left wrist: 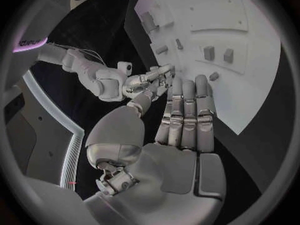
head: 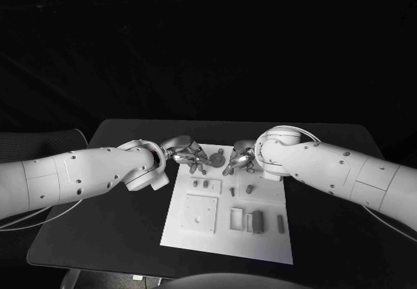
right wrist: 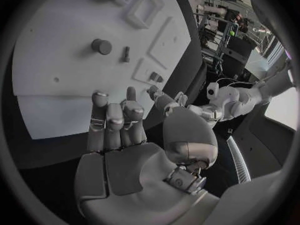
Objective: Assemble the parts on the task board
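Note:
The white task board (head: 228, 244) lies in the middle of the black table. Small grey parts (head: 200, 183) stand on its far half, with a peg (head: 232, 191) and a block (head: 249, 188) beside them. A taller block (head: 257, 220) and a thin bar (head: 279, 223) sit on the right side. My left hand (head: 191, 158) and right hand (head: 239, 159) hover close together over the board's far edge. The left hand (left wrist: 184, 115) has straight fingers with nothing in them, near a small part (left wrist: 214, 76). The right hand (right wrist: 115, 120) is spread and holds nothing.
A raised square plate (head: 202, 214) and a rectangular frame (head: 236, 218) take up the board's near half. A round piece (right wrist: 101, 46) and a short peg (right wrist: 125, 52) stand on the board (right wrist: 56, 45). Bare black table (head: 113, 229) surrounds the board.

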